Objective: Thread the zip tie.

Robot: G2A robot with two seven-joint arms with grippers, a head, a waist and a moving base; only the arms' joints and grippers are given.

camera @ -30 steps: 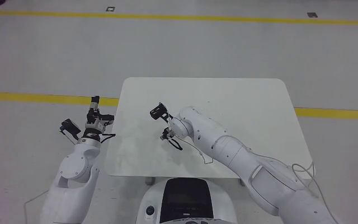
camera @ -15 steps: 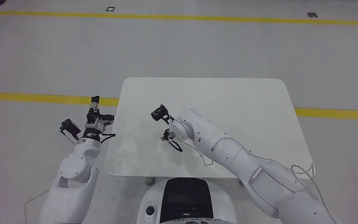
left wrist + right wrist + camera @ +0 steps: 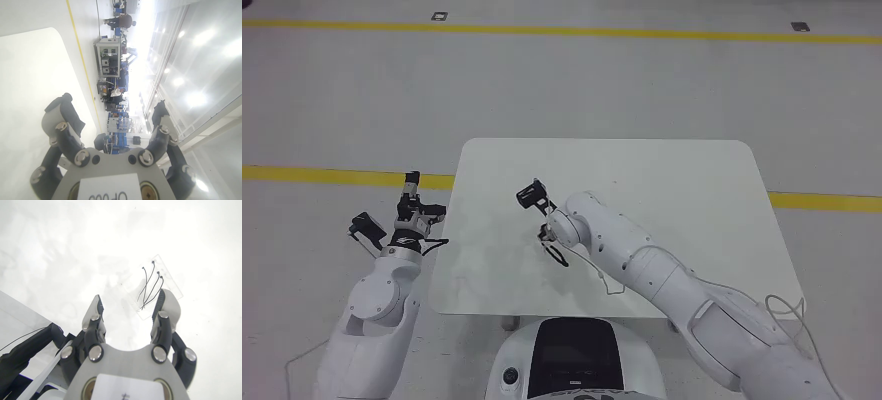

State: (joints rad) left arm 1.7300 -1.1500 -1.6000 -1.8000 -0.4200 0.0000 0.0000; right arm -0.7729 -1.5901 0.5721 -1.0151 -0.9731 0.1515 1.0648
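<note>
The left gripper (image 3: 112,100) is off the left edge of the white table (image 3: 662,180), over the grey floor (image 3: 342,100). Its two fingers are spread wide with nothing between them. To one side of its fingertips is a rounded corner of the table. Beyond that a yellow line (image 3: 83,60) runs along the floor. Farther ahead is a bright hall with a grey equipment cabinet (image 3: 107,56) and rows of ceiling lights (image 3: 194,98).

The tabletop is plain and matte, with faint grey smudges and a few dark specks.

The right gripper (image 3: 129,295) hangs over the table's left half, pointing down at the surface. Its ribbed fingers are parted and hold nothing. Just ahead of one fingertip, four black zip ties (image 3: 151,285) lie loose on a clear sheet (image 3: 171,281) that is flat on the table. Their tails bunch together near that fingertip, and their small square heads fan out away from the gripper. Two of the ties cross each other.
</note>
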